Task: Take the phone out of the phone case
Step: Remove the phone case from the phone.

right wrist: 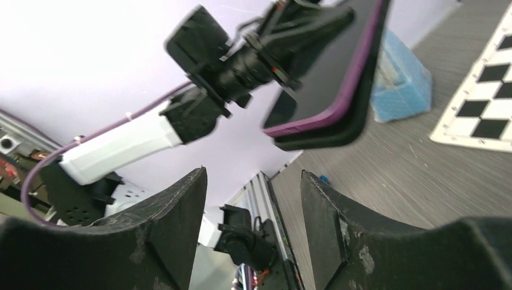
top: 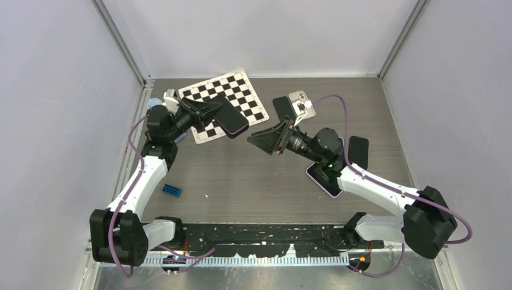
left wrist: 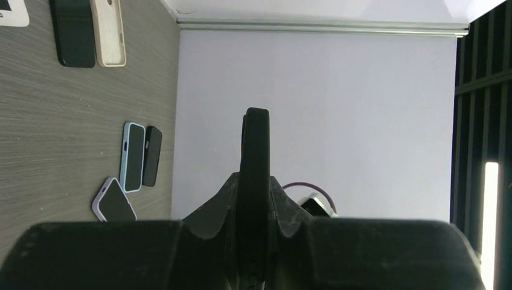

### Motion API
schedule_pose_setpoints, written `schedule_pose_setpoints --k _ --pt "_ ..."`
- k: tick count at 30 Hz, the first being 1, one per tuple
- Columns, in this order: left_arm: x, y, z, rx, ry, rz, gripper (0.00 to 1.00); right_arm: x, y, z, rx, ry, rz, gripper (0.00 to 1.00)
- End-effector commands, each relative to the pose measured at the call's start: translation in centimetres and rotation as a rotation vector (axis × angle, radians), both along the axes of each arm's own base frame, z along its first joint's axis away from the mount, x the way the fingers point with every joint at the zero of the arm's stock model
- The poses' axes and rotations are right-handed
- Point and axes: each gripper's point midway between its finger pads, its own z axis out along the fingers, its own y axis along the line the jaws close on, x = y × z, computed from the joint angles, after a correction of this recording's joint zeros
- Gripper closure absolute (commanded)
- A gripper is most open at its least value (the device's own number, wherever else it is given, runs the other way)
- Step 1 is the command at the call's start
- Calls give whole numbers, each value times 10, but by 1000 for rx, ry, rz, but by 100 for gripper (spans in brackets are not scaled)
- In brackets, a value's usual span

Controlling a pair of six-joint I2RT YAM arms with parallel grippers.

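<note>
Zero separation visible: left gripper [top: 208,112] pinches phone [top: 234,121], case [right wrist: 320,138] on, aloft; right gripper [top: 258,144] at its 4 o'clock, jaws apart, empty. Extraction pending.

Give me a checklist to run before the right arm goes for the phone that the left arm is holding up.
1. Left pincer shut on the cased phone: ok, the phone sits edge-on in its grip.
2. Phone lifted off the checkerboard: ok, it is held in the air above it.
3. Right pincer open and empty: ok.
4. Right pincer around the phone's free end: not ok. It is apart from the phone, which sits up and to the right of its gap in the right wrist view.
5. Case loosened from the phone: cannot tell.
</note>
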Motion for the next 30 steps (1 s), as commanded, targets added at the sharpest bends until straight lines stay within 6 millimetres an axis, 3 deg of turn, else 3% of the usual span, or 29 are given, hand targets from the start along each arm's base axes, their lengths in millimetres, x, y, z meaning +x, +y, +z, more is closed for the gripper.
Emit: schedule_pose_setpoints --k 1,7,19,30 --pt "-1 2 21 -51 -55 18 100 -15 -5 65 106 -96 43 36" --pt "-2 3 19 -63 -50 21 100 -6 5 64 140 39 66 36" --pt "-8 -1 27 -71 -84 -10 100 17 13 37 111 177 22 37" --pt "-17 -6 23 -70 -98 -67 100 28 12 41 157 219 33 37"
